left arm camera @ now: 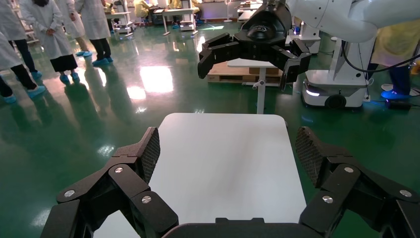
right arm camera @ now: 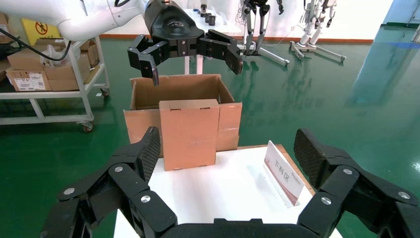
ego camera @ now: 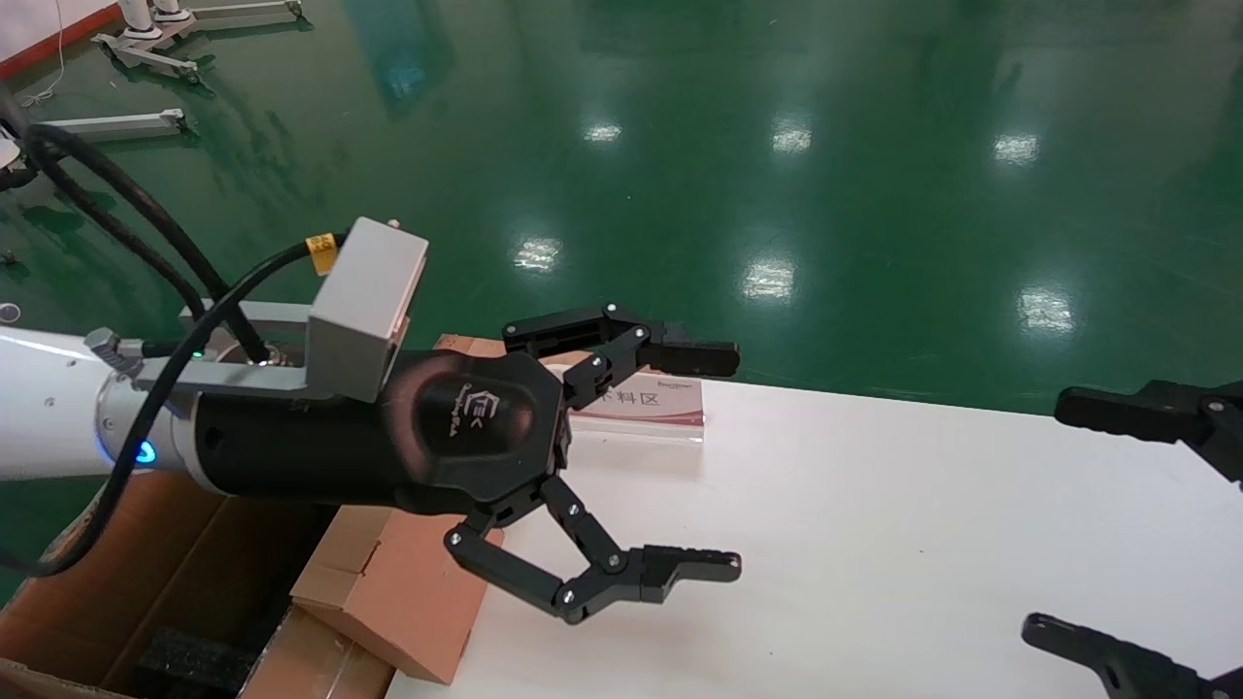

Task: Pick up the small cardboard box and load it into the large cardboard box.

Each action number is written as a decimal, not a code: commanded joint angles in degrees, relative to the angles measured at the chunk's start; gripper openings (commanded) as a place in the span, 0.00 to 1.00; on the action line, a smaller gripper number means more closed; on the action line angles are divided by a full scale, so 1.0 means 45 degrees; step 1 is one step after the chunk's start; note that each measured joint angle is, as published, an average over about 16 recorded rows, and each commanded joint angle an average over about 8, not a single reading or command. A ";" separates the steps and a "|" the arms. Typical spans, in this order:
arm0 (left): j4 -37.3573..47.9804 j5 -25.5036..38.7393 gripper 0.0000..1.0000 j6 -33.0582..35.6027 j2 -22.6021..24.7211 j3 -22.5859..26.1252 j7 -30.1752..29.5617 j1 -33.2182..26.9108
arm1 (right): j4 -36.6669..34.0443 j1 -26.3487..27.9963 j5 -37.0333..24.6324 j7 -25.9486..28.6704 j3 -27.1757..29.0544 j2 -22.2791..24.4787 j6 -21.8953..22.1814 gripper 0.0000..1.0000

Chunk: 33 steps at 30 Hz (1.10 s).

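The small cardboard box (ego camera: pixel 398 592) (right arm camera: pixel 189 134) stands on its edge at the left end of the white table (ego camera: pixel 874 544), against the wall of the large cardboard box (ego camera: pixel 146 582) (right arm camera: pixel 141 124). The large box is open, with black foam (ego camera: pixel 189 660) inside. My left gripper (ego camera: pixel 714 461) (right arm camera: pixel 185 54) hangs open and empty in the air, above and just to the right of the small box. In the left wrist view the left gripper (left arm camera: pixel 228 148) has only bare table between its fingers. My right gripper (ego camera: pixel 1078 524) (right arm camera: pixel 228 151) is open over the table's right end and faces the small box.
A slanted sign (ego camera: pixel 641 403) (right arm camera: pixel 283 171) lies near the table's far edge. Green floor surrounds the table. People (left arm camera: pixel 54 34) stand far off, and a cart (right arm camera: pixel 44 74) holds cartons.
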 commanded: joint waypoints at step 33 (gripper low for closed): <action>-0.0572 0.5684 1.00 0.0462 -0.0326 0.2700 -0.4186 -0.3363 | -0.0013 0.0011 0.0010 -0.0013 -0.0020 0.0004 0.0000 1.00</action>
